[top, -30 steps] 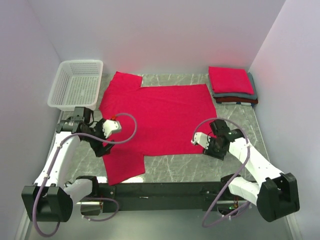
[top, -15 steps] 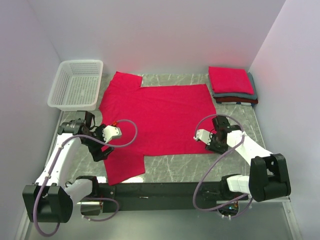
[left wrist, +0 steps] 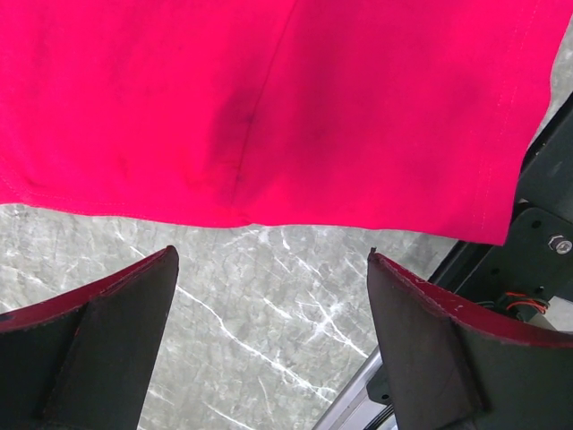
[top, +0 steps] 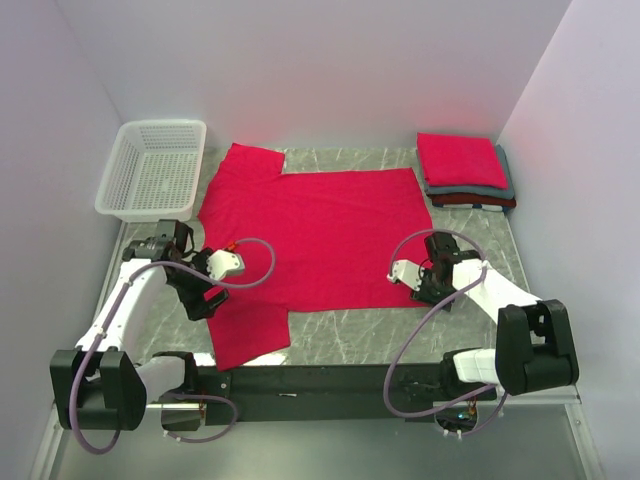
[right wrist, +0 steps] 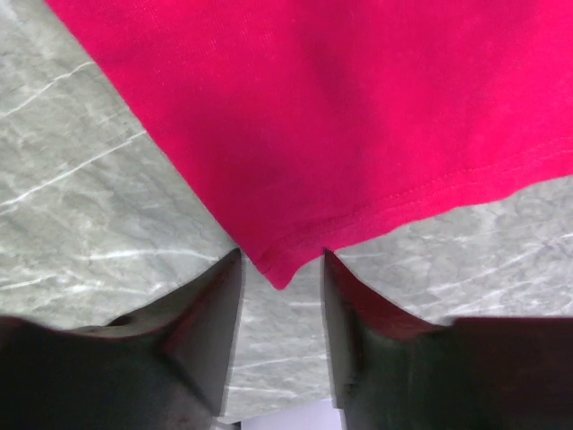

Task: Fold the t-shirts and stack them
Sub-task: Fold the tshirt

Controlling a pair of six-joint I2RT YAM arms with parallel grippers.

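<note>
Both empty: R jaws half open, astride hem corner of red t-shirt (right wrist: pixel 358 116); L jaws wide, cloth edge just ahead.

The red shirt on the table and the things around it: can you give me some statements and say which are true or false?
1. The spread red t-shirt lies flat on the marble table. True.
2. The left gripper is clamped on that shirt. False: its jaws stand open over bare table beside the shirt's edge.
3. A corner of the shirt lies between the open fingers of the right gripper. True.
4. The white basket stands at the far right. False: it is at the far left; the stack of folded shirts is at the far right.
5. That stack has a grey shirt on top. False: a red one is on top.
</note>
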